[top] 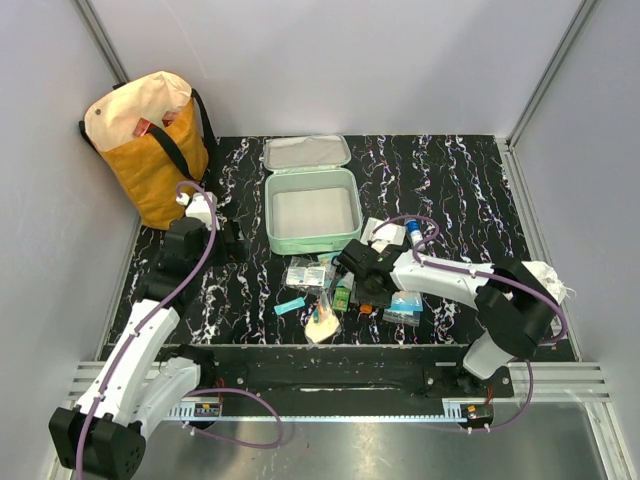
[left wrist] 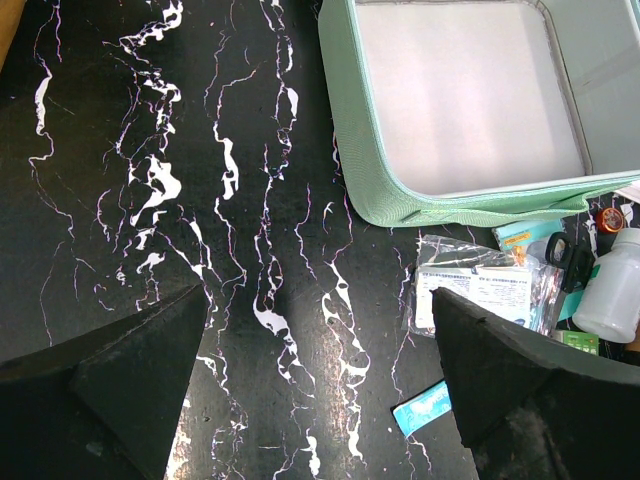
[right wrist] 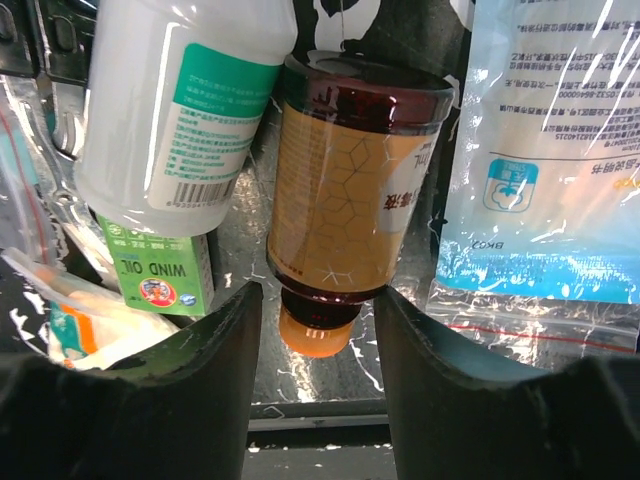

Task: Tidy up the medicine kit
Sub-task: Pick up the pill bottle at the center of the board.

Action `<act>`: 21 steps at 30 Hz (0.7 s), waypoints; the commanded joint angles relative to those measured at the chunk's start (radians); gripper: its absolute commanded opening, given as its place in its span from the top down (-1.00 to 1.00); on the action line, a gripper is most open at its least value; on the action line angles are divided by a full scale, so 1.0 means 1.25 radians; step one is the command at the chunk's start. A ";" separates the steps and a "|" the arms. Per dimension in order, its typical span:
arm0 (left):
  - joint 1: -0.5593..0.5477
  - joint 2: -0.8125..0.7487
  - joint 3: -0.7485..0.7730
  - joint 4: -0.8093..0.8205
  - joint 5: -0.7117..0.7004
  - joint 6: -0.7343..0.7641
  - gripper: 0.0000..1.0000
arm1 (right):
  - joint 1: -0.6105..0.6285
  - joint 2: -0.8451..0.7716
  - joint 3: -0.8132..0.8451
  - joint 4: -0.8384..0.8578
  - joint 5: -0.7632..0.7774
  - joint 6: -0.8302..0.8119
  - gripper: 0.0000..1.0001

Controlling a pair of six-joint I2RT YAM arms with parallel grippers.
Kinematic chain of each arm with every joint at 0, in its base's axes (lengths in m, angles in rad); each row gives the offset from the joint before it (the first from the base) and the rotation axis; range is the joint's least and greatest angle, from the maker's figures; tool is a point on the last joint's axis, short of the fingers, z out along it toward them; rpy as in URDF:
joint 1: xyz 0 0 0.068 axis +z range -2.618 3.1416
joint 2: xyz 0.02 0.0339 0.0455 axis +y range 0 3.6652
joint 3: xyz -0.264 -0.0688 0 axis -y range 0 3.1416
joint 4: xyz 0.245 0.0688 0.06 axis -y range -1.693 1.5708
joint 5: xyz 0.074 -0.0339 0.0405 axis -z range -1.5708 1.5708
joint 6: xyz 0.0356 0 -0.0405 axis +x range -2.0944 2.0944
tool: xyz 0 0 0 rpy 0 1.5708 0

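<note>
The medicine kit (top: 310,243), a mint-green zip case, lies open at the table's back middle with its pale lining bare; its front wall (left wrist: 450,210) also shows in the left wrist view. My right gripper (top: 358,268) hangs over the pile of supplies in front of it. In the right wrist view this gripper (right wrist: 318,295) is open, its jaws straddling the orange-capped neck of a brown bottle (right wrist: 350,190) that lies on the table. My left gripper (top: 228,238) is wide open (left wrist: 320,292) over bare table left of the case.
A white bottle (right wrist: 170,110), a green box (right wrist: 160,270) and a clear pouch (right wrist: 545,160) flank the brown bottle. Packets (left wrist: 480,290), a blue sachet (left wrist: 425,408) and scissors (left wrist: 568,258) lie before the case. A yellow tote bag (top: 150,140) stands back left.
</note>
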 commanded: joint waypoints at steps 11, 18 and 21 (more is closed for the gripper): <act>-0.002 0.006 0.027 0.017 0.007 -0.001 -0.98 | 0.006 -0.011 -0.056 0.068 0.035 -0.030 0.28; -0.002 0.006 0.027 0.017 0.010 -0.001 -0.98 | 0.006 -0.061 -0.040 -0.013 0.093 -0.041 0.52; -0.002 0.008 0.028 0.019 0.013 -0.001 -0.98 | 0.006 -0.109 -0.019 -0.060 0.125 -0.063 0.64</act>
